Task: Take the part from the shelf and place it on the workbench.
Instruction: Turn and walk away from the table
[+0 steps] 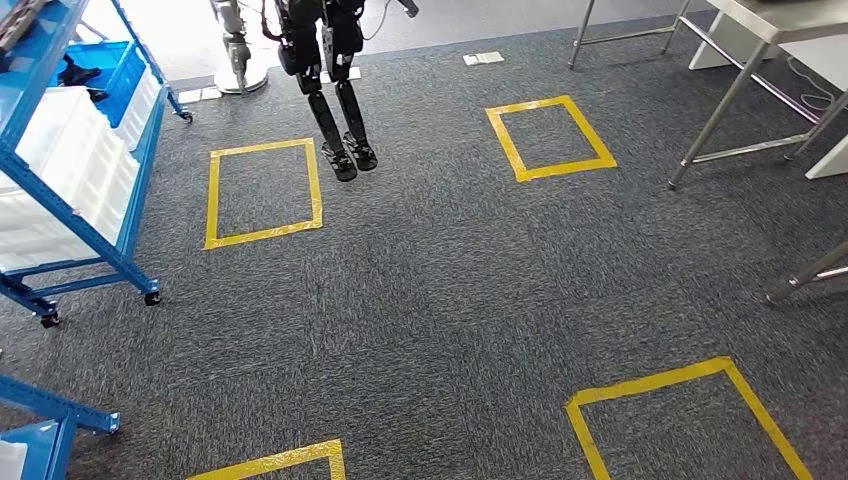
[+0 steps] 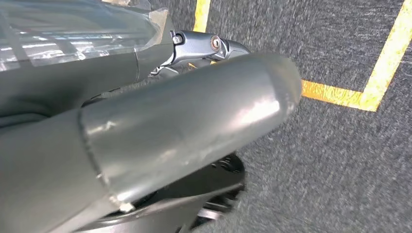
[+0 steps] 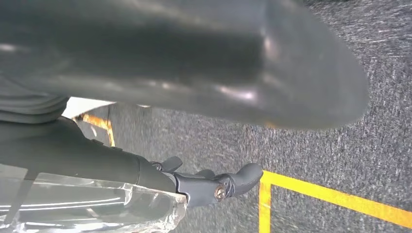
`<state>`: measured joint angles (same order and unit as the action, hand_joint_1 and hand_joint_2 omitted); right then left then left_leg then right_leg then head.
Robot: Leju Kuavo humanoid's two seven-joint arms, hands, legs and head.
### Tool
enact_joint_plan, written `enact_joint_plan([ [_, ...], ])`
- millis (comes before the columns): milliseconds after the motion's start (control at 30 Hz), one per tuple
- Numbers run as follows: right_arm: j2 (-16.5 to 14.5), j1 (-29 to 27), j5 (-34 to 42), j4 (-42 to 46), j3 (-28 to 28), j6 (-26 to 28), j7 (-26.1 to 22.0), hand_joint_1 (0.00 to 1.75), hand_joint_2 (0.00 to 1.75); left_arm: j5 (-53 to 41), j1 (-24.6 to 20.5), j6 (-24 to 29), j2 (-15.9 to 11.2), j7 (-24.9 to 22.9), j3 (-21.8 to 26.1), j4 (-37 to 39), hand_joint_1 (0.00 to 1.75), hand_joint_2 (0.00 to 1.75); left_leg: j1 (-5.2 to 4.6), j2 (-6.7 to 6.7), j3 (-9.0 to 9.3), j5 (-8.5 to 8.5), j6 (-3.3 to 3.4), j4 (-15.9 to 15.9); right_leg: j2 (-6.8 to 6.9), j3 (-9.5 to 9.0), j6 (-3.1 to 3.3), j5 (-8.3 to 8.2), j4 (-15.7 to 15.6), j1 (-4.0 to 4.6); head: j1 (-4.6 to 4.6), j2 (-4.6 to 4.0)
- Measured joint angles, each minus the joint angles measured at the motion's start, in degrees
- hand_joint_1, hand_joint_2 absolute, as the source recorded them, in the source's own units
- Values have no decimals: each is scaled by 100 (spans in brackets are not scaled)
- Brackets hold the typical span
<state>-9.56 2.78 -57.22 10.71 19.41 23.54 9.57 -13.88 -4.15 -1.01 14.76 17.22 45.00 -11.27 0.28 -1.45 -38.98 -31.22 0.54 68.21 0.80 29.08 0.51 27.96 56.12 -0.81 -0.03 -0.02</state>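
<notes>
The right hand [image 3: 194,68] hangs over the carpet [image 1: 450,280], its dark fingers [image 3: 233,182] stretched out straight and apart with nothing between them and the thick thumb. The left hand [image 2: 184,131] looks much the same: one finger [image 2: 209,46] reaches out straight past the thumb, and no object shows in it, so both appear empty and spread.

In the head view the blue shelf [image 1: 70,215] stands at about 9 to 10 o'clock. Its long side runs from roughly 7 o'clock up toward 11. That puts it on the left hand's side, so I judge the left arm the nearer one for the pick, once the body has turned and stepped that way. White bins [image 1: 60,150] fill its lower level. A blue bin [image 1: 125,60] sits further along, with a small dark thing [image 1: 75,72] in it. That may be the part, but it is too small to tell, and its long axis cannot be read.

The workbench [image 1: 780,20], pale-topped on metal legs, lies at about 2 o'clock, well apart from the shelf. Yellow tape squares [image 1: 213,195] mark the floor between them, and another robot [image 1: 335,110] stands at 12 o'clock
</notes>
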Motion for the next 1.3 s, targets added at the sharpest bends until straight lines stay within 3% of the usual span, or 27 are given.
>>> enact_joint_plan([
  [67,2,-14,-2,0,0,0,0,0,0,0,2,0,-1,0,1,0,0,0,29,98,-287,-207,-39,589,163,2,21,12,1,21,-2,0],
  [100,3,-13,-3,0,0,0,0,0,0,0,6,0,-1,0,1,0,0,0,43,125,-289,-154,-51,598,235,0,27,19,2,24,-3,0],
  [133,1,-9,-2,0,0,0,0,0,0,0,9,1,-2,0,2,-1,0,0,55,166,-174,-13,-55,382,302,-6,26,28,2,25,-4,0],
  [200,-7,-2,1,0,0,0,0,0,0,0,1,2,-3,0,3,-1,0,0,54,398,259,317,-43,-403,416,-27,-5,62,10,46,-9,0],
  [267,-13,2,5,0,0,0,0,0,0,0,-17,1,-2,-1,3,-1,0,0,31,565,538,461,1,-905,520,-37,-71,109,18,92,8,0],
  [300,-14,6,8,0,0,0,0,0,0,0,-24,0,-2,-2,3,-1,0,0,8,559,561,461,29,-964,575,-51,-104,124,16,114,17,0],
  [367,-15,28,13,0,0,0,1,0,0,0,-21,-1,-2,-2,2,0,0,0,-8,413,556,488,106,-995,632,-84,-168,148,22,114,25,0],
  [433,-20,40,19,0,0,0,1,0,0,0,-25,1,1,-2,4,0,0,0,3,284,562,546,203,-1051,382,10,-200,307,273,89,31,0],
  [500,-21,25,22,-1,0,0,0,0,0,0,-39,1,2,-2,7,-1,0,0,11,142,548,584,263,-1072,54,344,-176,641,971,52,46,0],
  [567,-21,4,23,-2,0,0,3,0,0,0,-43,-1,2,-5,8,-1,0,0,6,-31,530,594,276,-1069,-41,695,-194,859,1650,30,46,0],
  [600,-19,-3,19,-2,0,0,5,0,0,0,-38,-1,2,-7,8,-1,0,0,4,-120,529,597,275,-1066,-56,745,-236,830,1719,21,47,0],
  [633,-16,-6,13,-2,1,0,8,0,0,0,-34,-1,3,-9,9,0,0,0,4,-208,532,600,271,-1063,-71,684,-291,709,1558,11,47,0],
  [667,-11,-4,4,-2,1,0,10,0,0,0,-30,-2,3,-11,9,0,0,0,6,-293,536,604,262,-1058,-115,529,-345,527,1197,-9,48,0],
  [733,-8,4,-9,-2,1,-1,9,0,0,0,-33,-2,2,-13,12,-1,0,0,-2,-441,530,608,220,-1039,-325,212,-394,205,415,-46,51,0],
  [800,-12,15,-20,-2,0,-3,-1,0,0,2,-33,-2,2,-16,16,0,0,0,-14,-548,504,611,150,-1027,-433,98,-327,90,93,-40,46,0],
  [867,-17,33,-27,-1,1,-11,-15,0,0,7,-16,-2,2,-21,21,1,0,0,6,-619,473,624,76,-1029,-325,66,-213,54,75,-30,40,0],
  [933,-21,44,-32,0,2,-24,-25,0,0,10,-3,-1,1,-25,25,1,0,0,14,-417,378,495,26,-853,-207,32,-107,15,45,-50,26,0],
  [1000,-24,33,-42,0,2,-36,-30,0,0,10,-9,0,0,-26,26,1,0,0,15,-67,102,122,-9,-249,-60,29,-30,10,30,-31,1,0],
  [1067,-22,16,-46,0,2,-45,-31,0,0,11,-12,0,-1,-28,27,1,0,0,37,81,-230,-194,-44,462,111,36,-2,20,32,4,-10,0],
  [1100,-20,14,-49,0,2,-49,-31,0,0,11,-8,0,-1,-29,28,1,0,0,46,109,-295,-211,-55,604,190,40,1,25,32,13,-12,0],
  [1133,-19,19,-51,0,2,-52,-31,0,0,13,-3,0,-2,-30,29,1,0,0,53,139,-237,-118,-61,513,261,39,3,29,33,16,-13,0],
  [1233,-27,41,-56,0,2,-61,-31,0,0,17,-8,1,-5,-31,31,1,0,0,49,392,391,351,-37,-607,437,11,-30,66,39,46,-15,0],
  [1300,-26,50,-58,0,2,-63,-30,0,0,17,-23,2,-5,-33,31,1,0,0,17,479,591,431,11,-974,527,-8,-90,103,40,87,2,0],
])
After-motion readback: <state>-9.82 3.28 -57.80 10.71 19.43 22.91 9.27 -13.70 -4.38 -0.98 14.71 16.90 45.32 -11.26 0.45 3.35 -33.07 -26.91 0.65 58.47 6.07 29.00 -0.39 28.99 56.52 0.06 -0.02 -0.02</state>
